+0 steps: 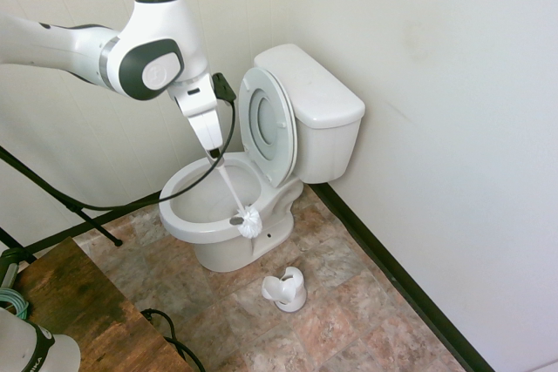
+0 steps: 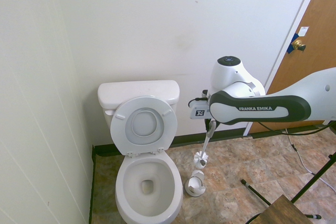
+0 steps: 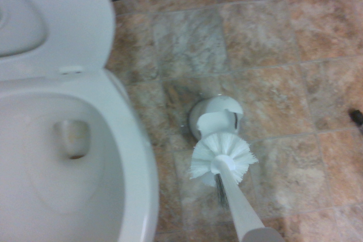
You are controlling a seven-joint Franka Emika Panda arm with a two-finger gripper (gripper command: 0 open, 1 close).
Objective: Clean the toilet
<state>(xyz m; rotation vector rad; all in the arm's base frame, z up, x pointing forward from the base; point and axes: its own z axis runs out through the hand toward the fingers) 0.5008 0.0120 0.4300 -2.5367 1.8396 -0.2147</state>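
I have the claw point(image 2: 212, 124) clenched on the handle of a white toilet brush point(image 2: 201, 157), pointing straight down, so the brush hangs bristles-down below it. The fingers themselves are hard to make out in either wide view, but the brush hangs off the floor with its handle running up into the claw.

The toilet point(image 2: 148, 182) stands against the far wall, its tank point(image 2: 138, 94) touching that wall and its lid and seat point(image 2: 143, 125) tipped up against the tank, leaving the bowl open. A side wall runs close along its left in the second exterior view.

In that view the claw is to the right of the toilet, beside the raised seat and above the tiled floor point(image 2: 236, 171) rather than over the bowl. The brush head hangs beside the bowl rim, apart from it, and just above the small white brush holder point(image 2: 196, 184), which stands on the floor near the right side of the bowl.

The wrist view agrees: the brush head point(image 3: 221, 157) sits over the holder point(image 3: 214, 118), with the bowl rim point(image 3: 142, 174) off to one side and floor tile between them.

In the first exterior view the brush head point(image 1: 249, 220) overlaps the bowl rim point(image 1: 187, 224), which I take as a matter of camera angle. A wooden door point(image 2: 310, 51) stands on the far right.
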